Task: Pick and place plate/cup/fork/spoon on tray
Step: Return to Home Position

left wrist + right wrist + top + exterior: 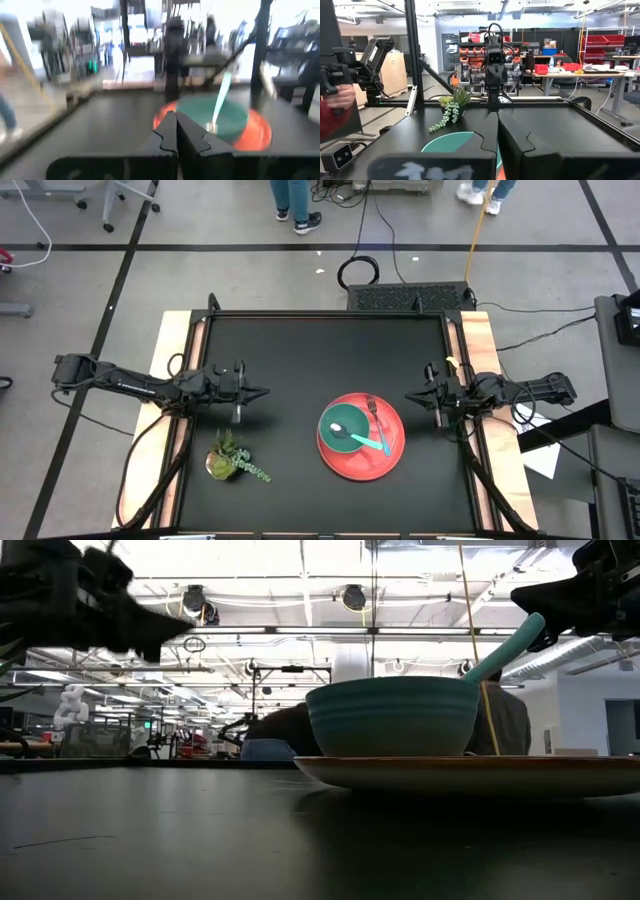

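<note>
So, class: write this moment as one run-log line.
left hand: shut, empty | right hand: shut, empty | spoon: in cup | cup, fork: on tray

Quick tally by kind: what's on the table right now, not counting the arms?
Dishes: 2 (flat round coral-red tray, round dark teal-green cup)
Cutlery: 2 (teal-handled metal spoon, light-blue-handled metal fork)
Plants: 1 (small green potted plant)
Total: 5

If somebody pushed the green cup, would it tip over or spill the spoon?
Probably it would slide, not tip: the cup looks wide and low, sitting flat on the tray. The spoon might rattle or flip out, since its handle leans well past the rim.
</note>
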